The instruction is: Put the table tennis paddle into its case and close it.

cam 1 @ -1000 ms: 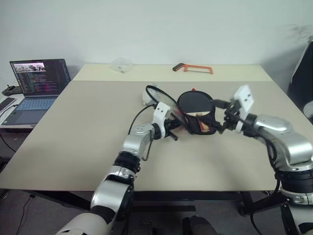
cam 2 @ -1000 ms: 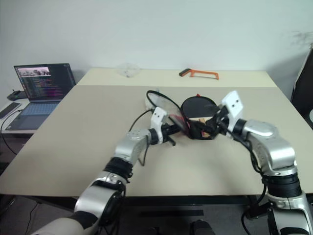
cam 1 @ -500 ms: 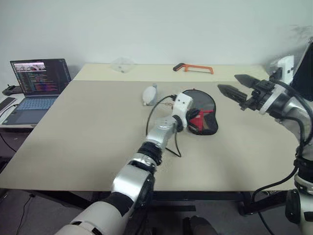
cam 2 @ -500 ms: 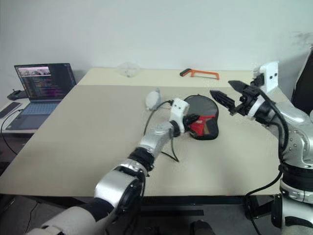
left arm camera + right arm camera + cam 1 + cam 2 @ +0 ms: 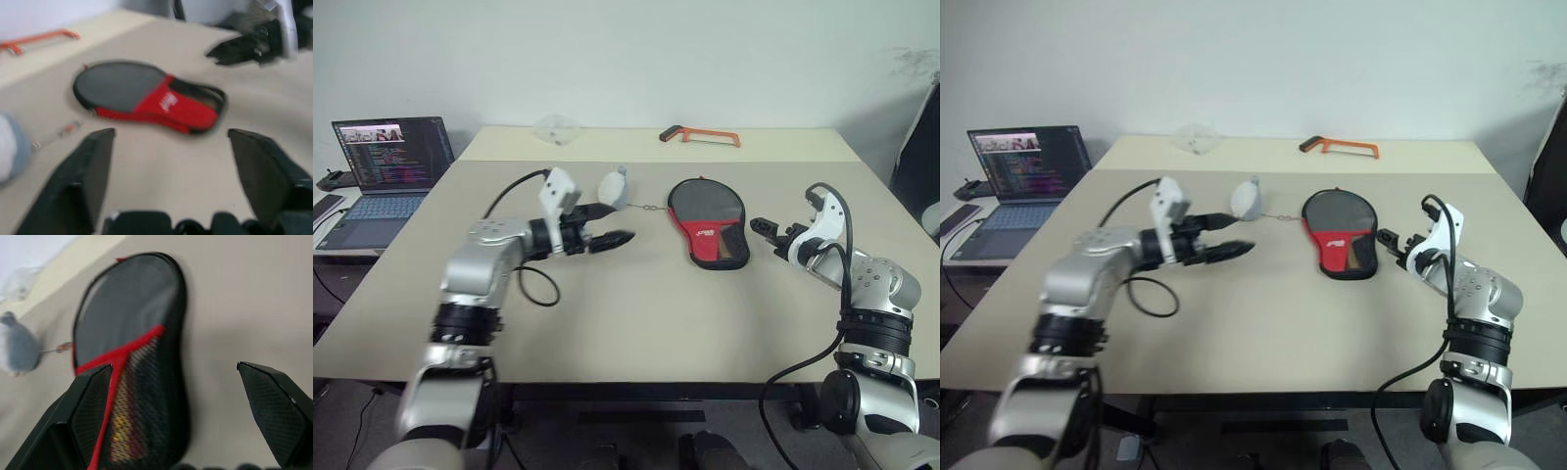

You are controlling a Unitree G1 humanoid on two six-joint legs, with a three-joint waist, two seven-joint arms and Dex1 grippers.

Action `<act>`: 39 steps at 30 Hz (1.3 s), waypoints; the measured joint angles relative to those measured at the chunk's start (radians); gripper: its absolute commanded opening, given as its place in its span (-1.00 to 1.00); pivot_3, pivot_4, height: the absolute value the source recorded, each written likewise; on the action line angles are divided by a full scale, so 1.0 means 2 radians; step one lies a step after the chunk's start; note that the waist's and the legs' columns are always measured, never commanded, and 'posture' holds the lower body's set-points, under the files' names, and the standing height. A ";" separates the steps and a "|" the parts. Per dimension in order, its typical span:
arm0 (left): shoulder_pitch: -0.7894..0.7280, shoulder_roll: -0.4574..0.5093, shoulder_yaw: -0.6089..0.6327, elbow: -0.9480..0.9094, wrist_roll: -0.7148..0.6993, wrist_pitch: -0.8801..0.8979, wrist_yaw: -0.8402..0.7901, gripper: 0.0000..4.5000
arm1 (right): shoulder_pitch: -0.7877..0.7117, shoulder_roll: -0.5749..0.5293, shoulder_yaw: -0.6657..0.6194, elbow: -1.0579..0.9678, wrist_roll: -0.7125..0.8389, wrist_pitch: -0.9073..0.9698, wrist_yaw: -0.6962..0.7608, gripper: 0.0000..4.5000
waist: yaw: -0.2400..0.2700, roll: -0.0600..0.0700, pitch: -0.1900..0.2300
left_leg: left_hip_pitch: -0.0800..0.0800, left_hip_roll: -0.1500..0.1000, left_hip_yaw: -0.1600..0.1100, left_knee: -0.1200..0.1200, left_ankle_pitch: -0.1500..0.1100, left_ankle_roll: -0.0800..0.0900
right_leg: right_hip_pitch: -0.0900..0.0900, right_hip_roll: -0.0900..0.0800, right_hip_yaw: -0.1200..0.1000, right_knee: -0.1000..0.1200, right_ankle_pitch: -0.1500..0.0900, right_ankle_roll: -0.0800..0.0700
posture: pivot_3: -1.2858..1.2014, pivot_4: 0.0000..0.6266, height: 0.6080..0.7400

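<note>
Case (image 5: 708, 221) of black fabric with a red panel and white logo lies flat near the middle of the worktop (image 5: 607, 313), round end toward the far edge and narrow mesh end toward the robot. Through the mesh in the right wrist view a light, wood-coloured shape shows inside the narrow end; whether that is the table tennis paddle's handle cannot be told for sure. The case looks closed along its edge, though the seam is too blurred to confirm.

Going down in size: the worktop is a broad beige surface with a paler strip along its far side. A laptop (image 5: 384, 174) with its screen lit sits on a lower desk off the worktop's left edge. The left arm reaches in from the left; its fingers (image 5: 610, 238) are spread wide with nothing between them, hovering above the worktop well apart from the case. The right arm comes in from the right, and its fingers (image 5: 1393, 240) are likewise spread and empty, just beside the case's right edge without touching it.

An orange-framed hacksaw (image 5: 699, 136) lies on the far strip. A small round grey object (image 5: 615, 186) rests left of the case, joined to it by a thin cord or chain (image 5: 649, 208). A clear crumpled item (image 5: 554, 127) sits on the far strip.
</note>
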 measured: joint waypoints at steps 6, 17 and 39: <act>0.064 0.083 0.013 -0.058 -0.024 0.049 -0.033 0.98 | 0.004 0.011 0.006 0.029 -0.010 -0.005 -0.005 1.00 | -0.003 0.000 0.000 | 0.001 0.000 0.000 0.000 0.000 0.000 | 0.001 0.001 0.000 0.001 0.000 0.000 | 0.03 -0.52 1.00; 0.123 0.101 -0.021 -0.100 -0.009 0.059 -0.022 0.98 | 0.005 0.046 0.025 0.056 -0.022 -0.037 0.009 1.00 | -0.009 0.000 0.000 | 0.002 0.001 0.001 0.000 0.000 0.000 | 0.001 0.001 0.000 0.001 0.000 0.000 | 0.03 -0.52 1.00; 0.118 0.086 -0.025 -0.093 -0.004 0.058 -0.003 0.98 | -0.046 0.145 -0.068 0.106 0.048 -0.038 -0.054 1.00 | -0.018 0.000 0.000 | 0.003 0.003 0.002 0.000 0.000 0.000 | 0.001 0.002 0.001 0.001 0.000 -0.001 | 0.03 -0.52 1.00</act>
